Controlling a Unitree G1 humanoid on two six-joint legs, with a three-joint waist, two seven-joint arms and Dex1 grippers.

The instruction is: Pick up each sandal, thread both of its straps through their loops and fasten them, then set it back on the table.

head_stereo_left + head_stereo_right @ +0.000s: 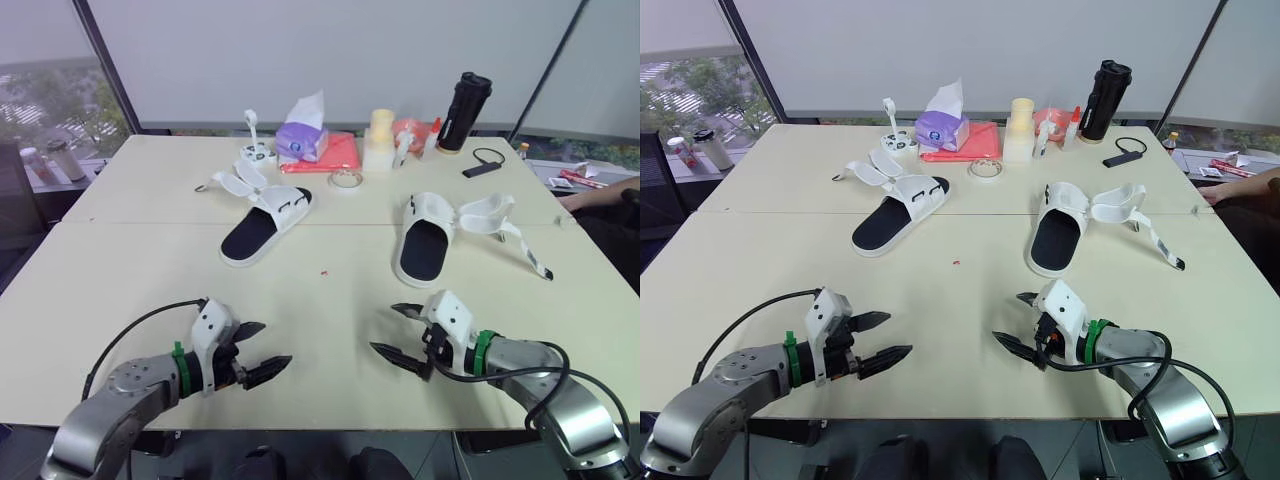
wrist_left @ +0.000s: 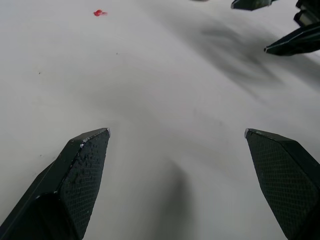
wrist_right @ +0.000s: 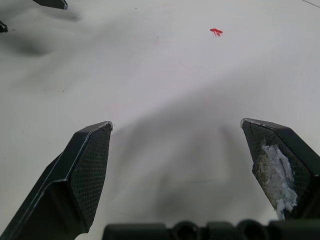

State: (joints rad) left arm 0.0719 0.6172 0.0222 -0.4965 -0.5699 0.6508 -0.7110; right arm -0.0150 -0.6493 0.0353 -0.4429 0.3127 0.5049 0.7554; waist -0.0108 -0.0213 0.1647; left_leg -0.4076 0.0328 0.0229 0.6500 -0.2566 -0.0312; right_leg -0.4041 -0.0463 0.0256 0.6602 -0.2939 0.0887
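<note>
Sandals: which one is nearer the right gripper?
The sandal on the robot's right, straight ahead of the right gripper, its loose straps trailing out to the right. The other sandal lies farther off, on the left half.

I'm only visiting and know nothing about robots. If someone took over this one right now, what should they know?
Left gripper: open, empty, low over the table near its front edge.
Right gripper: open, empty, same height.
Left sandal and right sandal lie mid-table, apart from both grippers, with their straps splayed loose.
Done: nothing yet.
Left: pick up each sandal, thread and fasten both straps, set it back.
</note>
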